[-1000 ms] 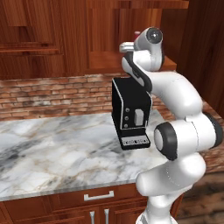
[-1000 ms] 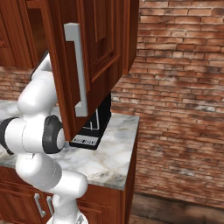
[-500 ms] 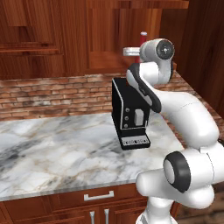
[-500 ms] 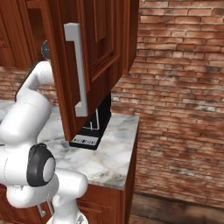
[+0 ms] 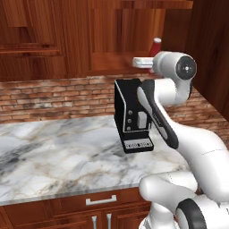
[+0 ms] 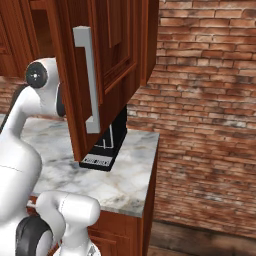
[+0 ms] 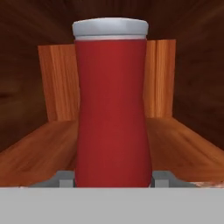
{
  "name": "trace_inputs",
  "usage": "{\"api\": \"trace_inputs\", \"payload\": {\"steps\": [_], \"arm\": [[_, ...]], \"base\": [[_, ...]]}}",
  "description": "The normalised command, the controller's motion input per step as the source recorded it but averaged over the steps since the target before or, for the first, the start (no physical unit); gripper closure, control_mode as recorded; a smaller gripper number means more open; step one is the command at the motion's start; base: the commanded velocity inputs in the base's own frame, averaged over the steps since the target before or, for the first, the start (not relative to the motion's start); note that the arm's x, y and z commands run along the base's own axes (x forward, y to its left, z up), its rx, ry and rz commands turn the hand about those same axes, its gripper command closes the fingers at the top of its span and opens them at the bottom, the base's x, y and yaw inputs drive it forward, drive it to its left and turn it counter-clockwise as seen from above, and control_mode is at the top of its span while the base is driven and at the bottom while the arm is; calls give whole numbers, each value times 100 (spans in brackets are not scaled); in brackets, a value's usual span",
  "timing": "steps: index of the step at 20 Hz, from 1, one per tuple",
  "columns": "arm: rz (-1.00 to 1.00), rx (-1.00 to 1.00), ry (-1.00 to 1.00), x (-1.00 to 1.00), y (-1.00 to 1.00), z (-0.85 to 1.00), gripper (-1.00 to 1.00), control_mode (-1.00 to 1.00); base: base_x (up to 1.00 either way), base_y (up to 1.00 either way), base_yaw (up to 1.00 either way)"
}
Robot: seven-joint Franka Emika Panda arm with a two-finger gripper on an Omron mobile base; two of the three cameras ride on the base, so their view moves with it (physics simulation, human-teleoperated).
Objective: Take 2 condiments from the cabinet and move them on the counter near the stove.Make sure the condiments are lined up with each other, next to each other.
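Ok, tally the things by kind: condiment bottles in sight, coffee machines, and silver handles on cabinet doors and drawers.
Condiment bottles: 1, the red bottle in the gripper
Coffee machines: 1, the black coffee machine on the counter
Silver handles: 4, door handle, drawer pull, two lower door handles
Total: 6

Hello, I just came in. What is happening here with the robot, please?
The white robot arm is drawing back from the wooden wall cabinet, carrying a red bottle with a white cap. The hand view shows the bottle very close, between the gripper fingers. Below, a black coffee machine stands on the marble counter. No bottle is on the counter yet.
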Motion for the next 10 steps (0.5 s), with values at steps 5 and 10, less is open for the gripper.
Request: {"api": "trace_inputs", "payload": {"steps": [5, 10], "arm": [[1, 0, 4, -93, 0, 17, 100, -100], [8, 0, 1, -75, 0, 0, 100, -100]], "base": [[0, 0, 0], [0, 0, 0]]}}
